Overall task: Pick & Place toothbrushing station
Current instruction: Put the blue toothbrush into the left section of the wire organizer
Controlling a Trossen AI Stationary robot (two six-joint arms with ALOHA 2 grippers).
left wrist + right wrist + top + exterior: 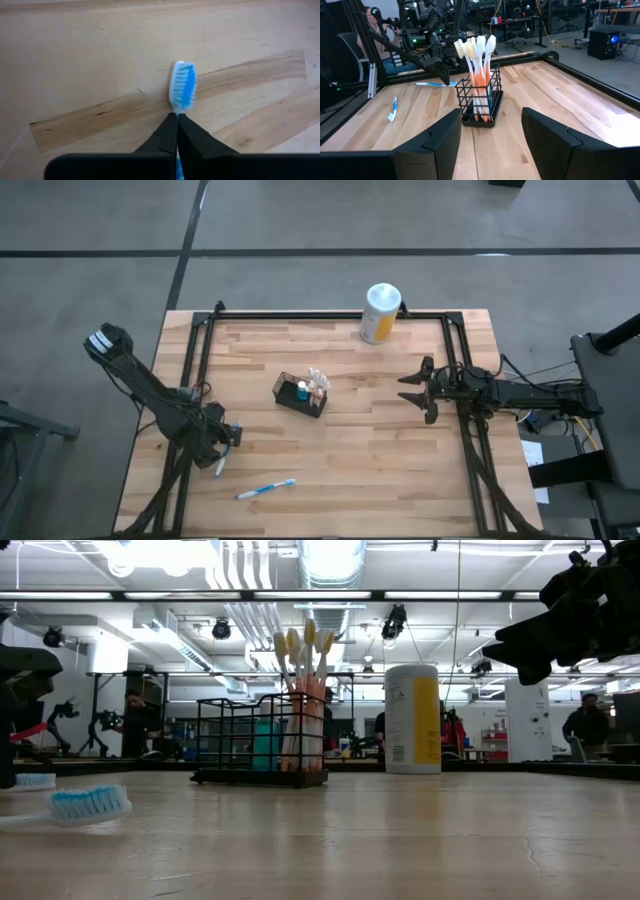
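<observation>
Left pincer (176, 131) clenched on toothbrush (183, 86), just below bristles, low on tabletop (350, 450). Thin grip; brush could slip, twist when lifted. Right pincer (420, 390) released, waited right. Basket (302, 393) well apart.

White-lidded canister (380, 312) at table's (380, 470) edge

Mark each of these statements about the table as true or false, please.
1. The left pincer is shut on a blue-bristled toothbrush. True.
2. The right pincer grips the wire basket. False: it is open and apart from the basket.
3. Several upright toothbrushes stand in the basket. True.
4. The canister lies on its side. False: it stands upright near the table's far edge.
5. A second toothbrush lies on the table outside the basket. True.
</observation>
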